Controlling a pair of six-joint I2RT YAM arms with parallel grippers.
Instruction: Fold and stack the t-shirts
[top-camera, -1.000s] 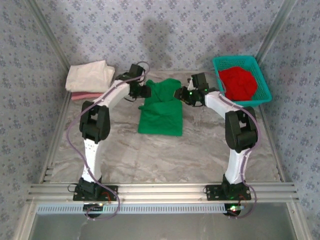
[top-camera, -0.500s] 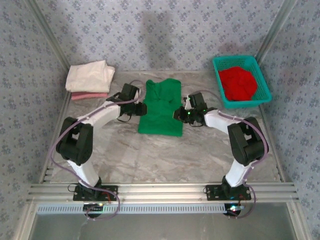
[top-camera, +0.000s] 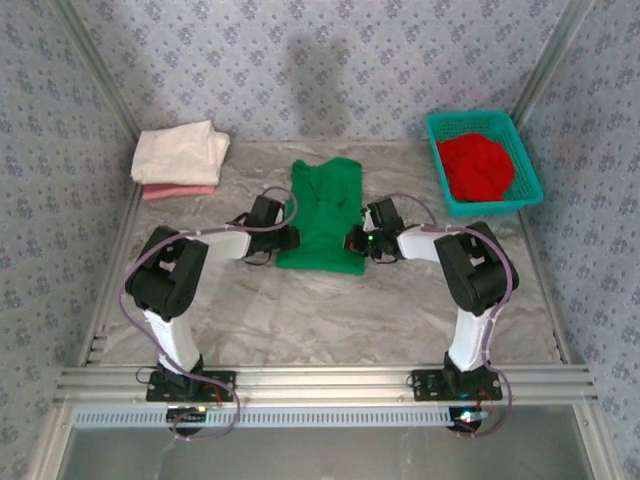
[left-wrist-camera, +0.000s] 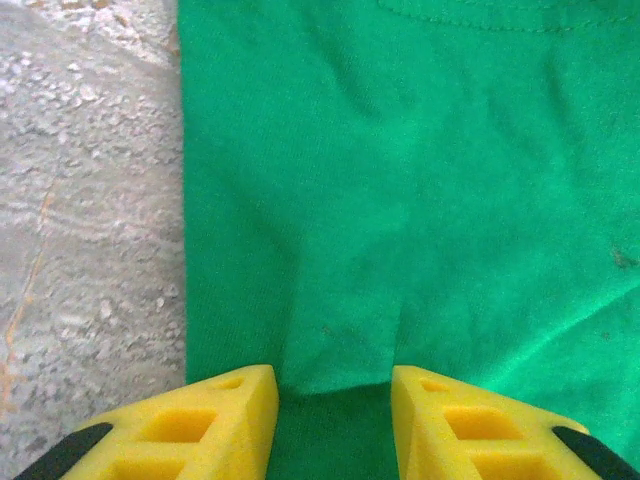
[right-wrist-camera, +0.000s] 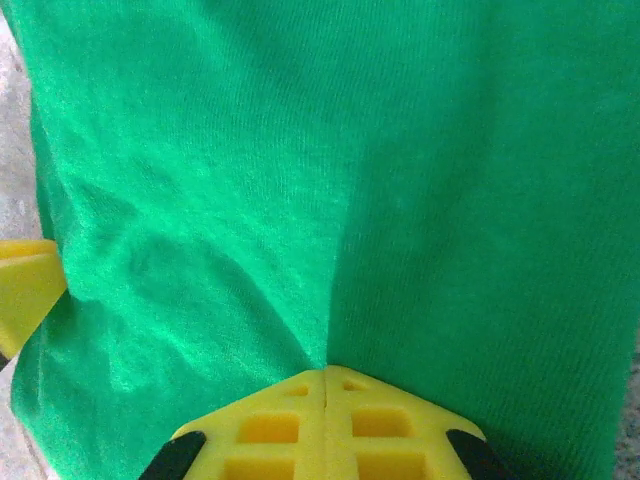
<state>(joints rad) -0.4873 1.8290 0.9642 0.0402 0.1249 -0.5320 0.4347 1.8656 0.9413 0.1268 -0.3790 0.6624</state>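
Right pincer (top-camera: 356, 240) is clamped shut on the green t-shirt (top-camera: 325, 210) at its right edge, near the lower hem. In the right wrist view the cloth puckers into my fingertips. Left pincer (top-camera: 287, 240) sits at the shirt's left edge, jaws narrowly apart with a fold of green cloth between them. The shirt lies mid-tabletop (top-camera: 330, 310), folded narrow. Red t-shirt (top-camera: 478, 165) is bunched in the teal basket (top-camera: 475, 117), far right. Cream-white t-shirt (top-camera: 180, 150) lies folded on the pink t-shirt (top-camera: 175, 191), far left.
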